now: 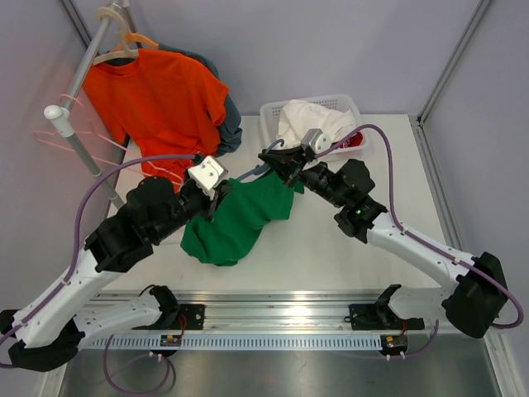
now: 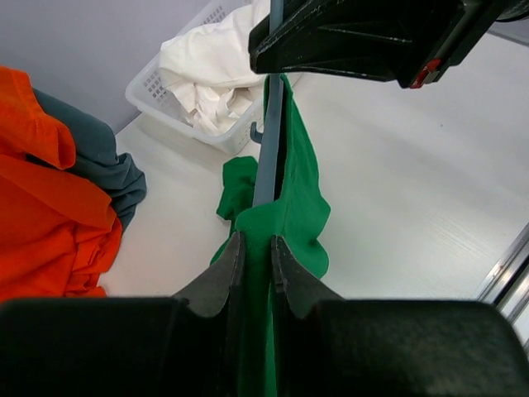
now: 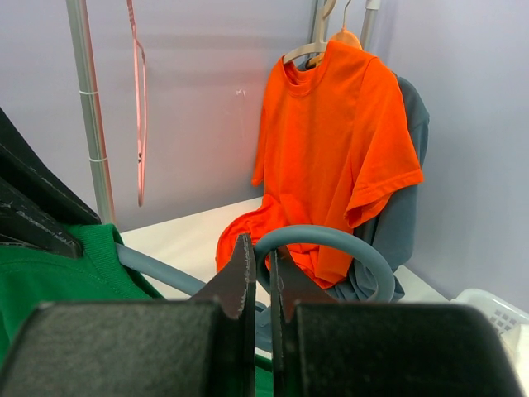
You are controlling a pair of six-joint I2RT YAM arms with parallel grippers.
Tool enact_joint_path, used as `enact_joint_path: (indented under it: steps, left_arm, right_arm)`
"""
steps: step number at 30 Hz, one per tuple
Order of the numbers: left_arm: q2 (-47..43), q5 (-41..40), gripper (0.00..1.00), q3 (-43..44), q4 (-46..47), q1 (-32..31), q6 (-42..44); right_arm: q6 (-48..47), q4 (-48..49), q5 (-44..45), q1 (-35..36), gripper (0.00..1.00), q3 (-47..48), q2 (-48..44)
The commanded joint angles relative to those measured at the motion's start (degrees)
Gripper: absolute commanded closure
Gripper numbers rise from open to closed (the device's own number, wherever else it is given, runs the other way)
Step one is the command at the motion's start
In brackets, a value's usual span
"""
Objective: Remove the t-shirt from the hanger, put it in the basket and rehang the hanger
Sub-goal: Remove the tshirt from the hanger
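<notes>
the green t-shirt (image 1: 240, 219) hangs in the air between the two arms, well above the worktop (image 1: 331, 265), its lower end hanging free. it is still on a grey-blue hanger (image 2: 269, 141), whose arm runs down into the cloth at the neck.

the left claw (image 2: 252, 248) is nearly closed, its fingers (image 2: 227, 273) pinching green cloth just below where the hanger arm goes into the shirt. whether the arm itself lies in the pinch cannot be told. the right claw (image 3: 263, 256) is closed to a thin slit on the hanger's curved hook (image 3: 331, 240), at the shirt's upper end. the two claws are near each other, apart, with the hanger spanning the gap.

behind the right claw a white basket (image 1: 268, 124) stands at the far edge of the worktop, holding a crumpled white cloth (image 1: 310, 120). at far left a metal rail (image 1: 83, 70) carries an orange shirt (image 1: 161, 103) on a pale hanger, with a grey garment (image 1: 231, 124) just behind it. an empty pink hanger (image 3: 136, 107) hangs on the rail too.
</notes>
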Motion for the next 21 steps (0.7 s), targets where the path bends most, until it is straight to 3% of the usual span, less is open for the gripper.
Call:
enact_joint_path:
  steps: [1,13,18,21]
  left_arm:
    - [-3.9,-7.5,1.0,-1.1,11.3,0.4,-0.9]
    - [-8.6,-8.3,1.0,-10.5,27.0,0.4,-1.7]
    - [-5.4,-6.6,1.0,-8.0,24.0,0.4,-1.3]
    - [-5.1,-6.8,1.0,-7.4,22.5,0.4,-0.5]
  right_arm:
    - [-2.5,-0.2,1.1,-0.6,1.0,2.6,0.3]
    - [-3.5,-3.8,-4.7,-0.6,1.0,5.7,3.5]
    - [-3.6,-3.8,-4.0,-0.6,1.0,5.7,3.7]
    - [-1.7,-3.1,2.9,-0.6,1.0,5.6,3.2]
